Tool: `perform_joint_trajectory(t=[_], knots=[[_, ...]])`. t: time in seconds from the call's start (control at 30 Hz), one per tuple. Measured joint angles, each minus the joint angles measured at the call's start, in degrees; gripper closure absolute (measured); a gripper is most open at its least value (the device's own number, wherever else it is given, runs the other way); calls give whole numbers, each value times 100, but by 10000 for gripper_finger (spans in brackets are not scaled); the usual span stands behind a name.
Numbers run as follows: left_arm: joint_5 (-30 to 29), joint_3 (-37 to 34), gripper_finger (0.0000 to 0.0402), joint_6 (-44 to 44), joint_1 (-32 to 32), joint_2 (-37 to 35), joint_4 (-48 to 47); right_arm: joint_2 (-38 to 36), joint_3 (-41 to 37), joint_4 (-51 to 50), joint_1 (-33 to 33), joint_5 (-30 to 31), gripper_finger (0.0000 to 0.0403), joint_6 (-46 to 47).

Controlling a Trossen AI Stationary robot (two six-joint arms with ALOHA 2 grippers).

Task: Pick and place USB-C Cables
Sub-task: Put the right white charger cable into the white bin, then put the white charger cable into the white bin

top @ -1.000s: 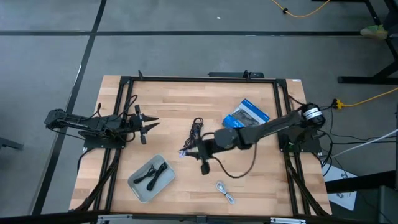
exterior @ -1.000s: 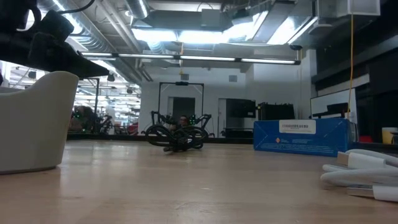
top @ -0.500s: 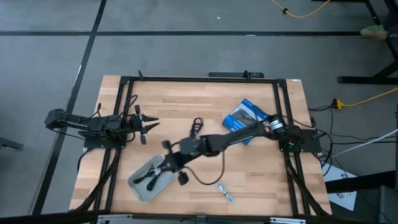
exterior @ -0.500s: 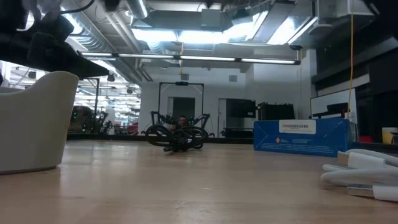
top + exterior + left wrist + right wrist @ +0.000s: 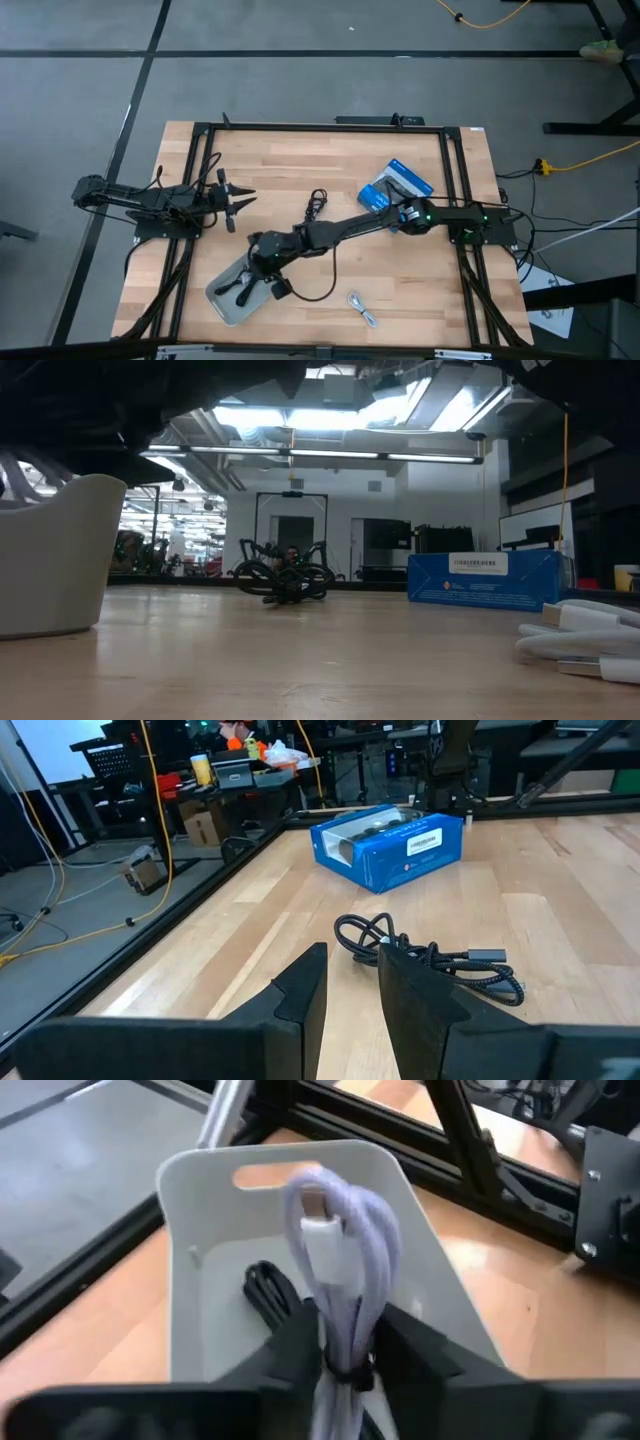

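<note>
A silvery-grey cable bundle [image 5: 338,1250] sits in my right gripper [image 5: 350,1338], which hovers over the grey tray [image 5: 190,1210] at the table's near left [image 5: 228,305]. Black cables [image 5: 270,1292] lie on the tray's floor. Another black cable [image 5: 316,205] lies coiled on the table's middle, also seen ahead of my left gripper [image 5: 352,982]. A second silvery cable [image 5: 364,309] lies near the table's near edge. My left gripper [image 5: 240,197] waits at the left, open by a narrow gap and touching nothing. My right gripper is opening around the silvery-grey bundle between its two fingers [image 5: 295,1342], near the tied part [image 5: 345,1372] with a dark band. The looped end and a white plug [image 5: 322,1240] stick out past the fingertips. The cable is lifted clear, above the tray's inside.
A blue packaged box [image 5: 395,185] lies at the far right of the table, seen also in the low view [image 5: 480,580]. A black frame [image 5: 320,126] borders the table. Bare wood lies between the tray and the silvery cable [image 5: 585,640].
My right arm has reached from the table's middle toward the near left, carrying the silvery-grey bundle, and now holds it over the tray. It has started to open around the cable. My left arm has kept still.
</note>
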Motion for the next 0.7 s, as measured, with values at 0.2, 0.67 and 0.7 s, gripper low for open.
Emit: perform_joint_trajectory(t=[0.2,0.67,0.7], knots=[[1,0,315,-2,0,1,-1,-52,0,-55,1,589,184,10],[0,0,315,-1,0,-1,0,-617,498,-3076,33,2283,112,1014],[0,0,315,-5,0,1,0,-676,498,-3586,31,2448,112,1311]])
